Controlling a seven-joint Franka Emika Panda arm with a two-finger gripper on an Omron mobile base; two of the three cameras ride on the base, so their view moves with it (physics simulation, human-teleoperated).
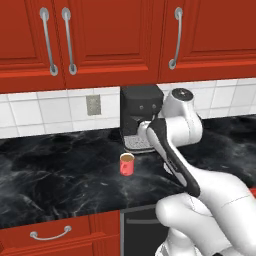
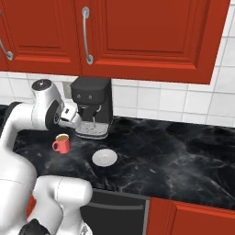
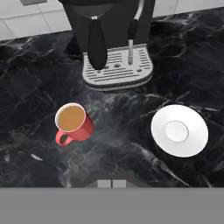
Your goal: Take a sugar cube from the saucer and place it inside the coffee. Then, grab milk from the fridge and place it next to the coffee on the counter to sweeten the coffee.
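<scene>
From the left, black marble counter (image 1: 60,175) under red cabinets (image 1: 100,35); the coffee (image 1: 127,164) stands before the coffee machine (image 1: 140,117). From the right, the saucer (image 2: 104,157) appears beside it. Hand view: gripper (image 3: 111,183) tips pressed together, saucer bare.

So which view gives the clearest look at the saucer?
The hand view: the saucer lies whole and unblocked, seen from above, with nothing on it, right of the coffee. The right base view shows the saucer small and oblique. In the left base view the arm covers that part of the counter.
</scene>
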